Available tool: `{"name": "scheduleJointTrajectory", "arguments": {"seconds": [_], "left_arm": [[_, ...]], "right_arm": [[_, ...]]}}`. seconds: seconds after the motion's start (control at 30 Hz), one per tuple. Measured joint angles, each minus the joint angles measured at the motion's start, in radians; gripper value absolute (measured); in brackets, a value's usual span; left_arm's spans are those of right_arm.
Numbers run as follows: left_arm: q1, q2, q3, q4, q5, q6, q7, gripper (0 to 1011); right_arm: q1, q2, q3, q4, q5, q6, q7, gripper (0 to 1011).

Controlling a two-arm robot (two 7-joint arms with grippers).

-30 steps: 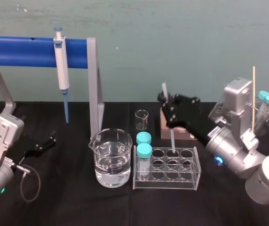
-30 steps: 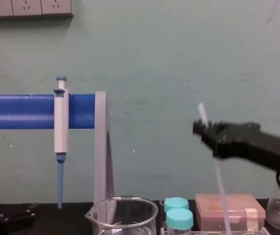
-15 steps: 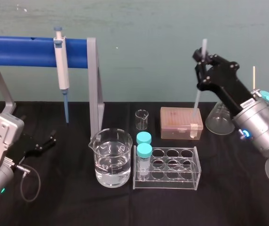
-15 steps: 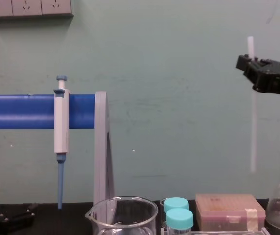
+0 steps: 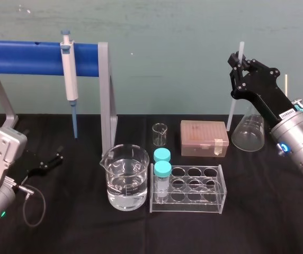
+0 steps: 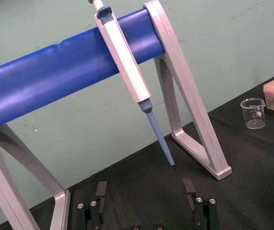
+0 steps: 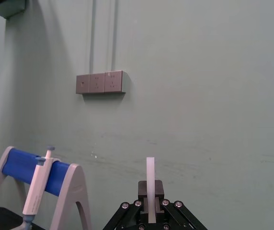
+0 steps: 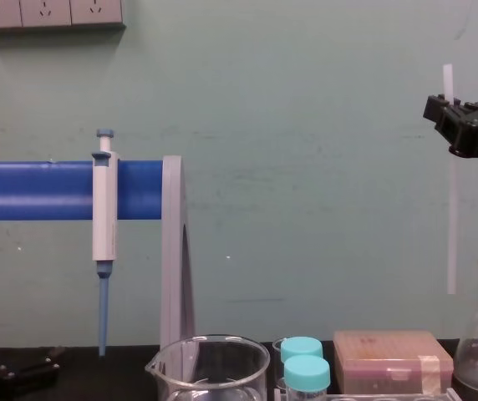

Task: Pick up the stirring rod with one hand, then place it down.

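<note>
The stirring rod (image 5: 231, 114) is a thin translucent white stick hanging nearly upright in the air at the right, above and beside the conical flask (image 5: 248, 132). My right gripper (image 5: 240, 64) is shut on the stirring rod near its top end. In the chest view the rod (image 8: 452, 225) hangs straight down from the black right gripper (image 8: 451, 117), its lower tip well above the table. The right wrist view shows the rod's top (image 7: 150, 177) sticking up between the closed fingers. My left gripper (image 6: 145, 191) rests open and empty on the black table at the left (image 5: 53, 160).
A white-and-blue pipette (image 5: 69, 74) hangs on the blue-barred stand (image 5: 24, 57). A beaker of water (image 5: 123, 177), a clear tube rack (image 5: 187, 188) with two teal-capped tubes, a small beaker (image 5: 160, 134) and a pink box (image 5: 204, 137) occupy the table's middle.
My right gripper lifted the stirring rod up out of the tube rack and carried it up and to the right, beside the flask. The left arm stayed still.
</note>
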Motion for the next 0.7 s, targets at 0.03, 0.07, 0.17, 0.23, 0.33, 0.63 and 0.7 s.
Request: {"name": "scheduleJointTrajectory", "arguments": {"seconds": [0.03, 0.07, 0.17, 0.23, 0.33, 0.63, 0.7], "left_arm": [[0.0, 0.0, 0.0, 0.0, 0.0, 0.0, 0.0, 1000], [0.0, 0.0, 0.0, 0.0, 0.0, 0.0, 0.0, 1000], [0.0, 0.0, 0.0, 0.0, 0.0, 0.0, 0.0, 1000], [0.0, 0.0, 0.0, 0.0, 0.0, 0.0, 0.0, 1000], [0.0, 0.0, 0.0, 0.0, 0.0, 0.0, 0.0, 1000], [0.0, 0.0, 0.0, 0.0, 0.0, 0.0, 0.0, 1000], [0.0, 0.0, 0.0, 0.0, 0.0, 0.0, 0.0, 1000]], "right_arm": [[-0.001, -0.003, 0.003, 0.001, -0.003, 0.001, 0.003, 71], [-0.001, -0.004, 0.005, 0.001, -0.005, 0.002, 0.004, 72], [-0.004, -0.008, 0.01, 0.001, -0.007, 0.005, 0.009, 72], [-0.005, -0.01, 0.013, 0.0, -0.009, 0.006, 0.01, 72], [-0.008, -0.013, 0.016, -0.003, -0.013, 0.008, 0.012, 72], [-0.014, -0.016, 0.024, -0.009, -0.017, 0.013, 0.02, 71], [-0.015, -0.017, 0.025, -0.009, -0.018, 0.014, 0.022, 72]]}}
